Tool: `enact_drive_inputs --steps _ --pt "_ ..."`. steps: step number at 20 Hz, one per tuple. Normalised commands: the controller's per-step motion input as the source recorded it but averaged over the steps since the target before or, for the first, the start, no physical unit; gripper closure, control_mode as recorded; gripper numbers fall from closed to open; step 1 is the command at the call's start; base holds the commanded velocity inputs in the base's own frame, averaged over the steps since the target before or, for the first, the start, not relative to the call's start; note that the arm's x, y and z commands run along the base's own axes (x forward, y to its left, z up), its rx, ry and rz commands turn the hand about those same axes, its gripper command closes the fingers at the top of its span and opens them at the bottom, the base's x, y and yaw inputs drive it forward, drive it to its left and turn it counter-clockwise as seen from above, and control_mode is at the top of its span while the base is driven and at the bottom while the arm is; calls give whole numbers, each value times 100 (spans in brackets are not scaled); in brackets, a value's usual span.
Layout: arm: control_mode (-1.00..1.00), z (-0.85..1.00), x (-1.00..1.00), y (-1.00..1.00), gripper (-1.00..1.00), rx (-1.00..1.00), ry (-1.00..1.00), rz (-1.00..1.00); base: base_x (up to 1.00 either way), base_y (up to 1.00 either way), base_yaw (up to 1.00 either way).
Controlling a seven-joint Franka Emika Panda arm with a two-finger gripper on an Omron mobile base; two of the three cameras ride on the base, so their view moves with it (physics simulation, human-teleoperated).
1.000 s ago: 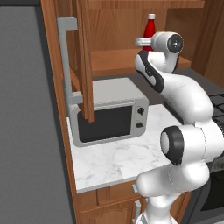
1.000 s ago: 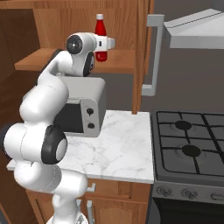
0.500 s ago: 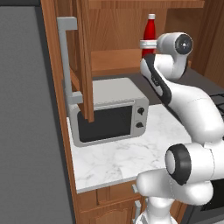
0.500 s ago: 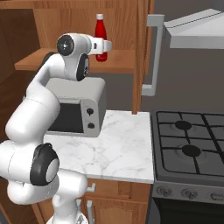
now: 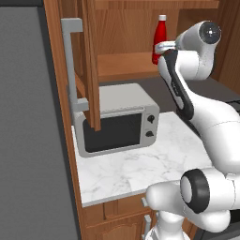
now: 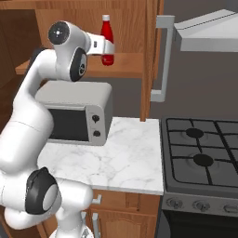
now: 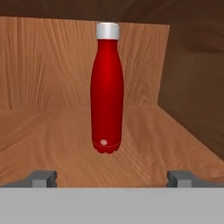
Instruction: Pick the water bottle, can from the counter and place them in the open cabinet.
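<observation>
**Hand view: bottle is shelved, the can comes next**

Hand view: I see the water bottle (image 7: 107,87) upright at the centre of the frame, standing free on the shelf of the open cabinet (image 7: 52,131); my gripper (image 7: 112,177) sits at the bottom edge with its two tips spread wide, one at each lower corner, touching nothing and apart from the bottle; I judge the bottle's placing done, so the next move calls for drawing the hand out of the cabinet and going to find the can.

Left base view: the bottle (image 5: 159,40) stands in the upper middle of the frame on the shelf; the wrist is just beside it at upper right, the arm rising from the lower right and bending to the right of the microwave (image 5: 117,119); the cabinet door (image 5: 89,61) hangs open at upper left.

Right base view: the bottle (image 6: 107,39) is at upper centre, the hand (image 6: 100,45) level and pointed at it from the left; the arm climbs the left side of the frame.
</observation>
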Motion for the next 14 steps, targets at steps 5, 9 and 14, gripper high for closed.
enact_drive_inputs --steps 5,9,14 --pt "-100 -4 -66 0 -100 0 11 7 0 0 0" --pt "-100 -15 -63 0 -100 0 11 6 0 0 0" --pt "-100 -34 -49 6 -100 0 1 5 0 0 0"
